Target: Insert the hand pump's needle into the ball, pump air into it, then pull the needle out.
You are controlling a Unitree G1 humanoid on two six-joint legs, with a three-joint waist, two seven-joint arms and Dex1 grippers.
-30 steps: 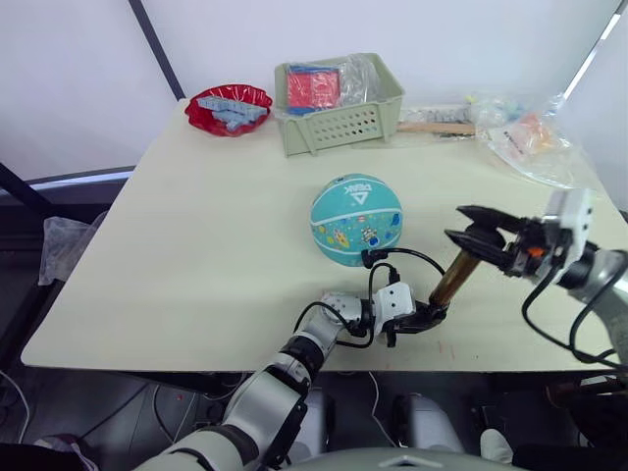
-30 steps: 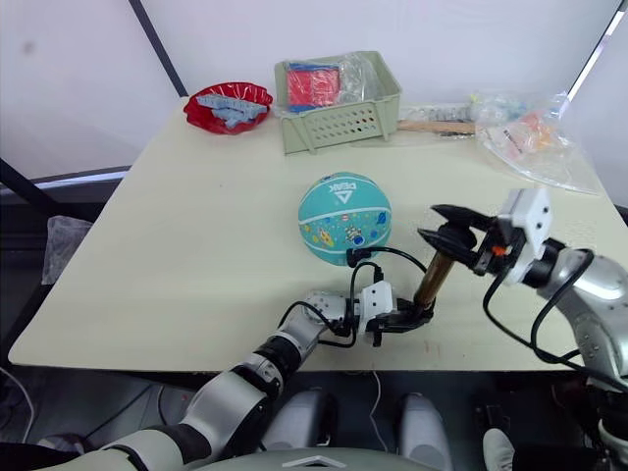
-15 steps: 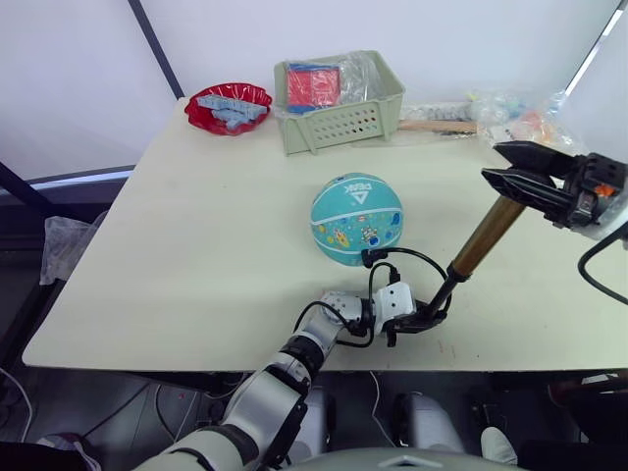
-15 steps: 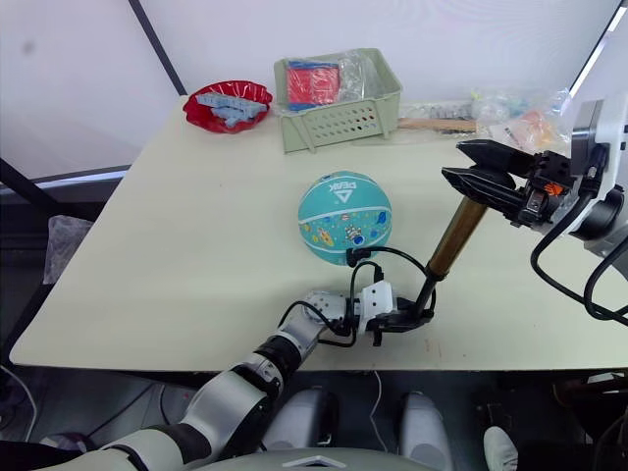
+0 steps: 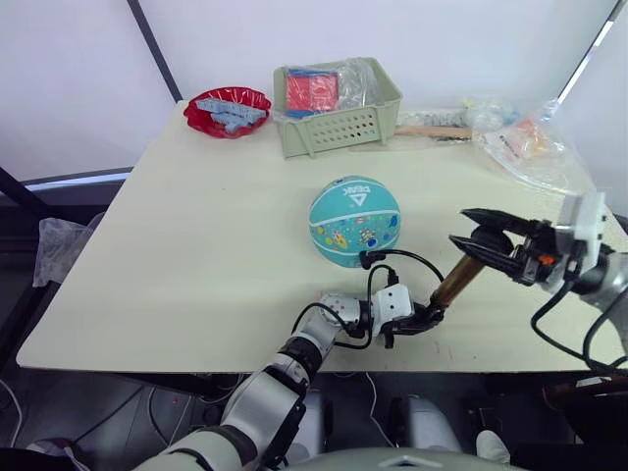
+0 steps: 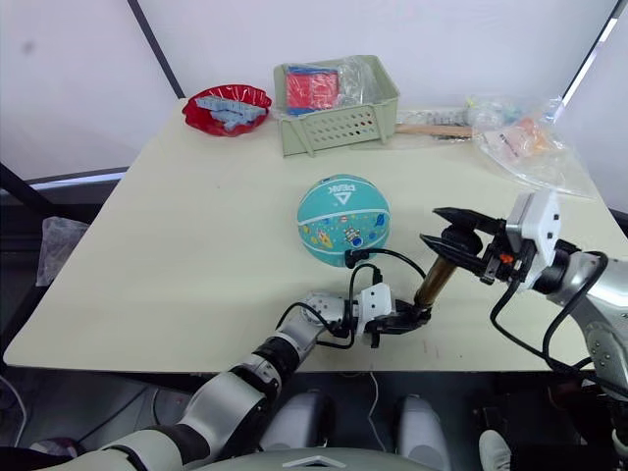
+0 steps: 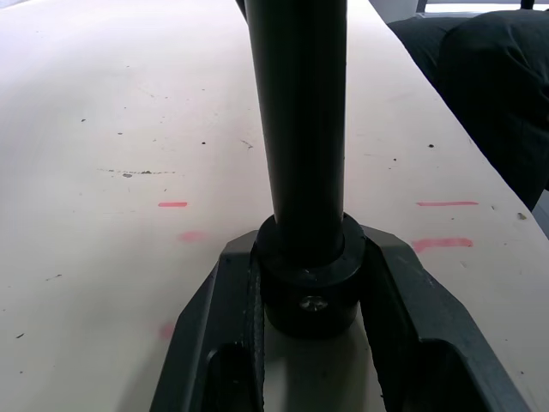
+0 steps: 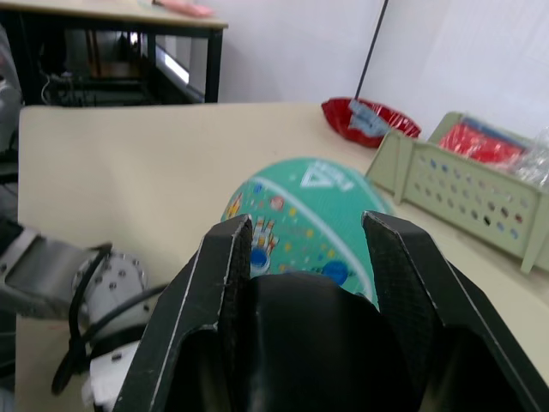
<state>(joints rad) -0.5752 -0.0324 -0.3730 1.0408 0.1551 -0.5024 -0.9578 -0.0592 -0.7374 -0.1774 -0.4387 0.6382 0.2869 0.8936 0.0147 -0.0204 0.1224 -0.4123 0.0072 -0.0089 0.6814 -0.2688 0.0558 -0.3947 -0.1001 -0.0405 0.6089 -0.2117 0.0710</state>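
Observation:
The teal ball (image 5: 355,222) rests mid-table, its white triangle logo facing up. The hand pump (image 5: 453,280) stands tilted at the ball's near right, showing its gold-bronze barrel. My left gripper (image 5: 429,314) is shut on the pump's black bottom cap (image 7: 309,287), flat on the table. My right gripper (image 5: 469,229) is shut on the black T-handle (image 8: 300,343) at the pump's top. The thin black hose (image 5: 402,257) loops from the pump's base to the ball's near side. The needle is too small to make out where the hose meets the ball.
A green basket (image 5: 339,103) holding a red packet stands at the back. A red bowl (image 5: 228,108) sits at the back left. Clear plastic bags (image 5: 525,147) and a wooden stick (image 5: 432,130) lie at the back right. The table's near edge (image 5: 196,358) runs just below my left forearm.
My right gripper lifted the T-handle high, drawing out the rod, then pushed it back down to its earlier low position. My left gripper and the ball stayed put.

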